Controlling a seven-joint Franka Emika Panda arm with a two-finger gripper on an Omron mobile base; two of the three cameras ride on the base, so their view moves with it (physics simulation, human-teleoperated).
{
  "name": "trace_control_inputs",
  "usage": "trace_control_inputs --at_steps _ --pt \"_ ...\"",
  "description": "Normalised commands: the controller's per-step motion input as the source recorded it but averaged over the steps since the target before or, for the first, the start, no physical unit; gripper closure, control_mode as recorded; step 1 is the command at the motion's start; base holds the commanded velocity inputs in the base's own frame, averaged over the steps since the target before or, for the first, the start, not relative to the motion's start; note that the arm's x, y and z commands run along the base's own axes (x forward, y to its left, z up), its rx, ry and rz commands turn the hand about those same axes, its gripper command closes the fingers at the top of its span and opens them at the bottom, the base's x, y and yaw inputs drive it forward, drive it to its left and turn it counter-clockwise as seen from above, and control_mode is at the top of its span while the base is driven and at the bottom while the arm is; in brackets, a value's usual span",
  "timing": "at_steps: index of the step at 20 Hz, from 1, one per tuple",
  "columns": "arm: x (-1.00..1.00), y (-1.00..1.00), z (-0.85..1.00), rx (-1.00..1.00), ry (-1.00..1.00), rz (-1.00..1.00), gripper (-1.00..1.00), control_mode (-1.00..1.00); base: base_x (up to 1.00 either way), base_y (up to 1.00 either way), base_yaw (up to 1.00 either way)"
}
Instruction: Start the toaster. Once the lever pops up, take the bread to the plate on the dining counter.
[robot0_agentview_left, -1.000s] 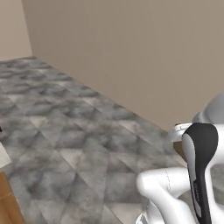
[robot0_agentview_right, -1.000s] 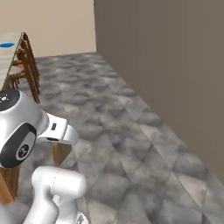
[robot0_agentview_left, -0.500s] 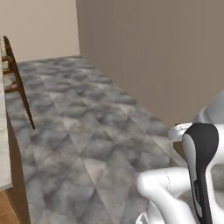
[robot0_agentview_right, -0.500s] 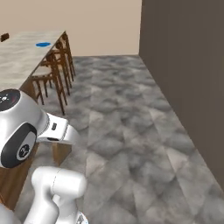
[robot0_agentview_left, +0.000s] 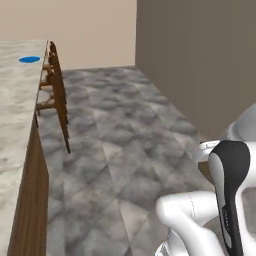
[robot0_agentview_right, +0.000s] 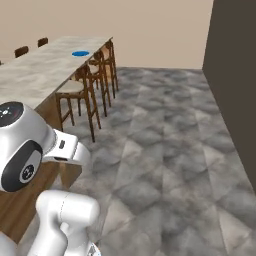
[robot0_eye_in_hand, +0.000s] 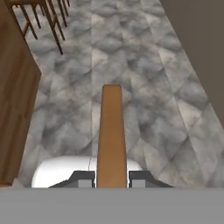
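Observation:
In the hand view my gripper (robot0_eye_in_hand: 111, 178) is shut on the bread (robot0_eye_in_hand: 111, 131). The bread is a thin light brown slice seen edge-on, sticking out from between the two dark fingertips above the grey tiled floor. The blue plate (robot0_agentview_left: 29, 59) lies far down the dining counter (robot0_agentview_left: 15, 120), near its far end; in the right base view the plate (robot0_agentview_right: 80, 53) sits close to the stool-side edge of the counter (robot0_agentview_right: 35, 75). The toaster is out of view.
Wooden bar stools (robot0_agentview_right: 82, 92) stand in a row along the counter's side, also seen as stools (robot0_agentview_left: 56, 95) in the left base view. A dark wall (robot0_agentview_right: 235, 75) runs along the right. Open tiled floor (robot0_agentview_right: 160, 150) lies between them.
The whole picture has swung round as the base turned. The dining counter, its stools and the blue plate have come further into both base views.

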Motion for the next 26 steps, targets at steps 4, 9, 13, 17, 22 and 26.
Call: trace_control_inputs --at_steps 4,9,13,17,22,26 --pt "0.00 0.00 0.00 0.00 0.00 0.00 1.00 1.00 1.00 -0.32 0.30" --pt "0.00 0.00 0.00 0.00 0.00 0.00 1.00 1.00 1.00 -0.46 0.25" --pt "0.00 0.00 0.00 0.00 0.00 0.00 1.00 1.00 1.00 -0.51 0.19" --pt "0.00 0.00 0.00 0.00 0.00 0.00 1.00 1.00 1.00 -0.46 0.17" --pt "0.00 0.00 0.00 0.00 0.00 0.00 1.00 1.00 1.00 -0.39 0.17" --pt "0.00 0.00 0.00 0.00 0.00 0.00 1.00 1.00 1.00 -0.39 0.17"
